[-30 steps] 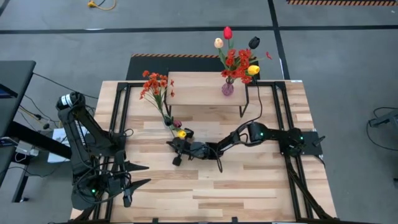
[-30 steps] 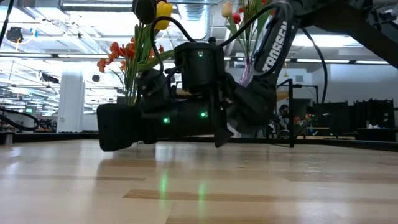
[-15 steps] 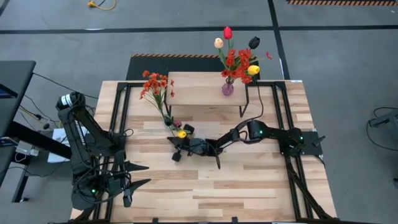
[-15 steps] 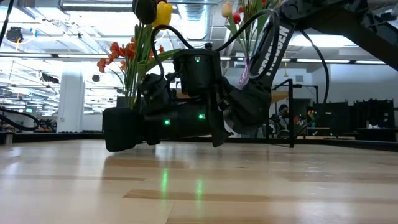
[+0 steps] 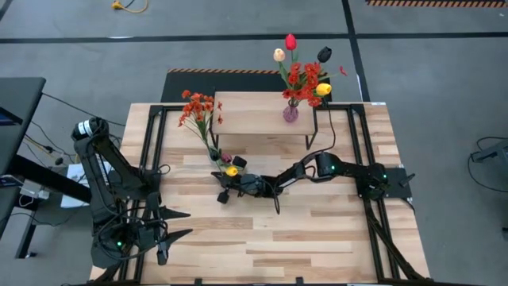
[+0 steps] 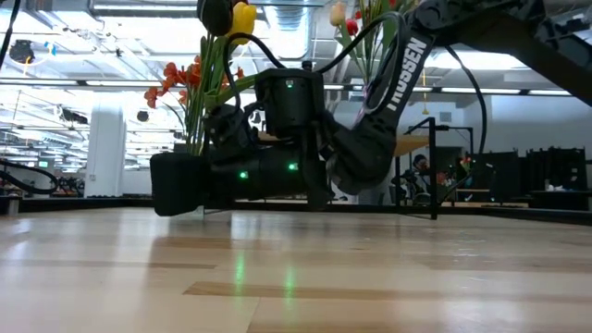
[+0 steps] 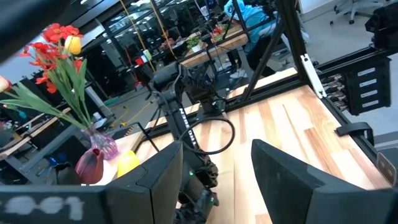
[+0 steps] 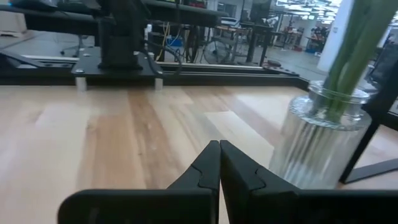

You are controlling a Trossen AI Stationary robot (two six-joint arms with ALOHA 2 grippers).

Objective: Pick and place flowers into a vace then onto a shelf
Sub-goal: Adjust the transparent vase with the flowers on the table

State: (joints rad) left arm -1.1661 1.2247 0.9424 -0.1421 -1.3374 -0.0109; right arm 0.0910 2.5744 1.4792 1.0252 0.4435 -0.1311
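Red, cream, dark and yellow flowers [image 5: 304, 73] fill a pink vase [image 5: 290, 113] on the shelf [image 5: 254, 115]; orange sprays beside it. Right pincer [image 5: 225, 195] closed, empty, near the shelf; left pincer [image 7: 214, 171] open. The low view hides stems.

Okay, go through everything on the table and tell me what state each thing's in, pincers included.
Clear ribbed glass vase: upright on the wooden table, green stems inside.
Small purple vase: upright on the shelf, holding flowers.
Light wood shelf on black legs: standing, bearing the purple vase.
Right pincer: shut, empty, low near the glass vase.
Left pincer: open, empty, waiting at the table's front left.
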